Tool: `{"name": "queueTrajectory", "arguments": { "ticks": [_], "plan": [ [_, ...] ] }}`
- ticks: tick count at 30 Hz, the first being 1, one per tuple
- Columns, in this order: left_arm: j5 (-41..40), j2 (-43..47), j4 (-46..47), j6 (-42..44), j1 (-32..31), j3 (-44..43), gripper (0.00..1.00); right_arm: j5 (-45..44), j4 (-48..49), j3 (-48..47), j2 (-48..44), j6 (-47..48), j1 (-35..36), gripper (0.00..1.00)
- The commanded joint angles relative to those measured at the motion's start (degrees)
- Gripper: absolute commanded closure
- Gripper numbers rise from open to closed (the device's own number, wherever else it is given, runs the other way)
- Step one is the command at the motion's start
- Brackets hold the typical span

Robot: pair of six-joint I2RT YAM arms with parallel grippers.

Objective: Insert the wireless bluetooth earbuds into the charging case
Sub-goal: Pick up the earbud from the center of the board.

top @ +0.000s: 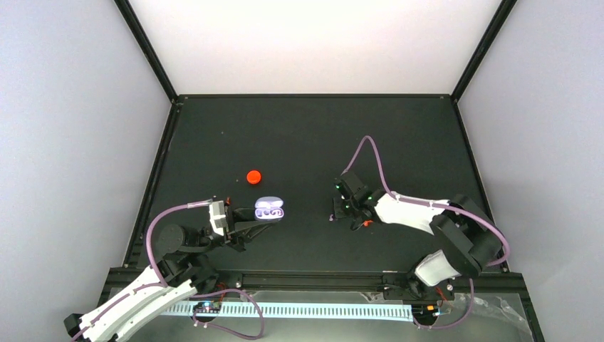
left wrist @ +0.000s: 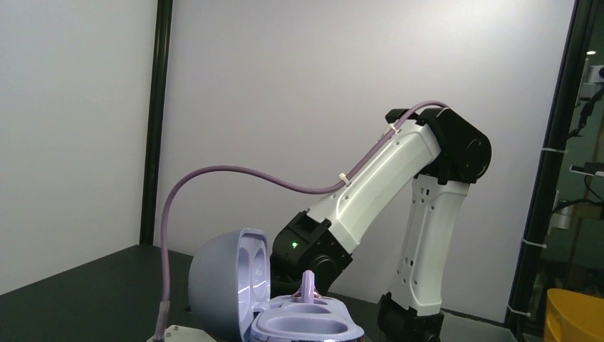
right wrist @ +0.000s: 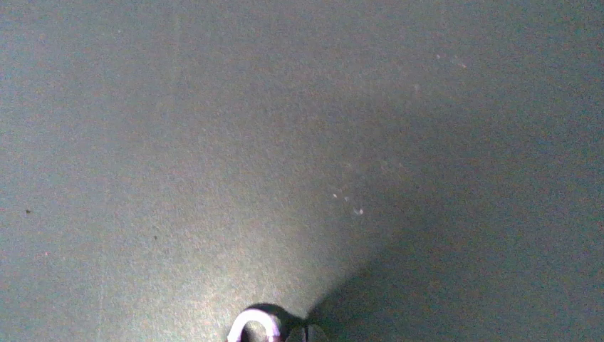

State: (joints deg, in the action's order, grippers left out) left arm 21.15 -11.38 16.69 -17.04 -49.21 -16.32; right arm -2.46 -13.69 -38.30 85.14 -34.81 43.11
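Top view: left gripper (top: 262,222) low over the table (top: 399,135), fingers set narrow against the near side of the case (top: 269,209), apparently clamped on its base. The case is open and sits right at the tips. Red cap (top: 253,176) lies beyond the case, a little to that gripper's left, apart from it. Right gripper (top: 337,214) is well off to the right of the case, tips down at the table, jaws fully closed. Left wrist view: own fingers not visible. Case (left wrist: 303,326) fills the bottom centre, directly ahead of the tool, with the lid (left wrist: 224,285) standing upright on its left side. One bud (left wrist: 308,283) stands in a well of the case, stem up (the near well looks vacant). Right arm (left wrist: 399,185) is bent down behind it, with a lavender cable (left wrist: 235,174) looping across. Right wrist view: bare table (right wrist: 214,142) ahead of the tool. The other bud (right wrist: 253,330), a pale curved loop, shows at the bottom edge where the tips would meet. Fingers barely show, so I cannot tell whether it is pinched or merely beside the closed tips.
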Motion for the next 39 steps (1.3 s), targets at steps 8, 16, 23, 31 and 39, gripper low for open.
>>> {"name": "queueTrajectory", "arguments": {
  "ticks": [8, 16, 23, 31, 39],
  "plan": [
    [-0.47, -0.44, -1.02, -0.45, -0.31, 0.16, 0.98, -2.0, -4.8, 1.67, -4.26, 0.7, 0.41, 0.99],
    [-0.96, -0.87, 0.26, -0.23, -0.25, 0.67, 0.98, 1.32, -2.34, 5.34, -4.16, -4.01, 7.55, 0.99],
    [-0.74, -0.75, -0.46, -0.33, -0.29, 0.12, 0.98, -3.83, -3.21, 0.87, 2.04, -4.74, 7.43, 0.99],
    [-2.1, 1.87, -2.7, 0.34, -0.22, 0.1, 0.98, -5.74, -4.1, 0.65, 4.5, -3.39, 5.54, 0.99],
    [-2.0, 1.71, -2.76, 0.43, -0.29, 0.06, 0.98, -6.71, -5.29, 1.3, 3.6, -2.7, 4.46, 0.99]
  ]
}}
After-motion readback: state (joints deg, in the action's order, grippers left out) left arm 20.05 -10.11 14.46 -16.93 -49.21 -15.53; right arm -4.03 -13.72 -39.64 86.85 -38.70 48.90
